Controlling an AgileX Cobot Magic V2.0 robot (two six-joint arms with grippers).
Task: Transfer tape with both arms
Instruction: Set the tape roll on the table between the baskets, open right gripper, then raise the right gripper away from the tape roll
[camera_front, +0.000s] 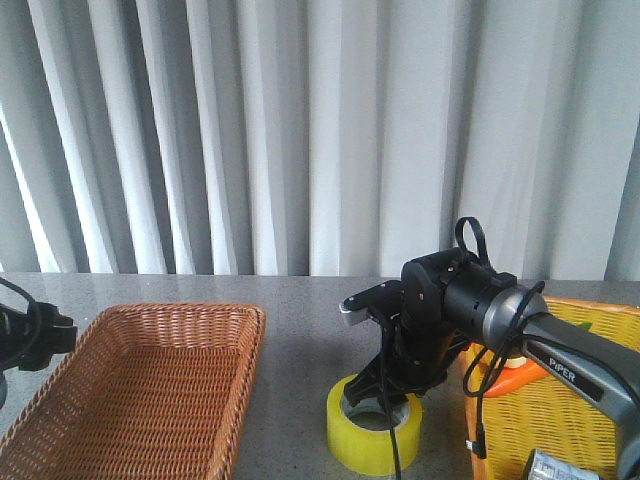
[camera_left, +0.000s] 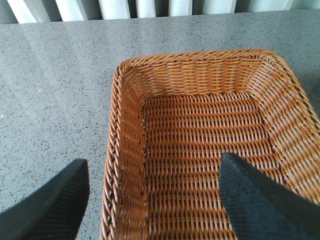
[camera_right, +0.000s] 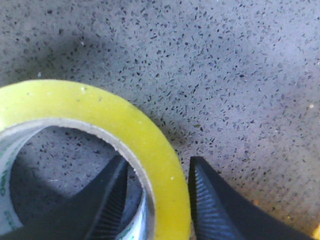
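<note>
The yellow tape roll (camera_front: 372, 440) lies flat on the grey table, right of centre near the front. My right gripper (camera_front: 385, 393) reaches down onto it. In the right wrist view the right gripper (camera_right: 157, 161) straddles the wall of the tape (camera_right: 100, 107), one finger inside the white core and one outside. The jaws are open, with a small gap at the inner finger. My left gripper (camera_left: 153, 160) is open and empty above the near left rim of the wicker basket (camera_left: 117, 125). Only part of the left gripper (camera_front: 40, 335) shows at the left edge of the front view.
The brown wicker basket (camera_front: 180, 308) stands at the front left with nothing in it. A yellow plastic basket (camera_front: 565, 420) stands at the right edge, with an orange object (camera_front: 510, 378) by it. White curtains hang behind the table.
</note>
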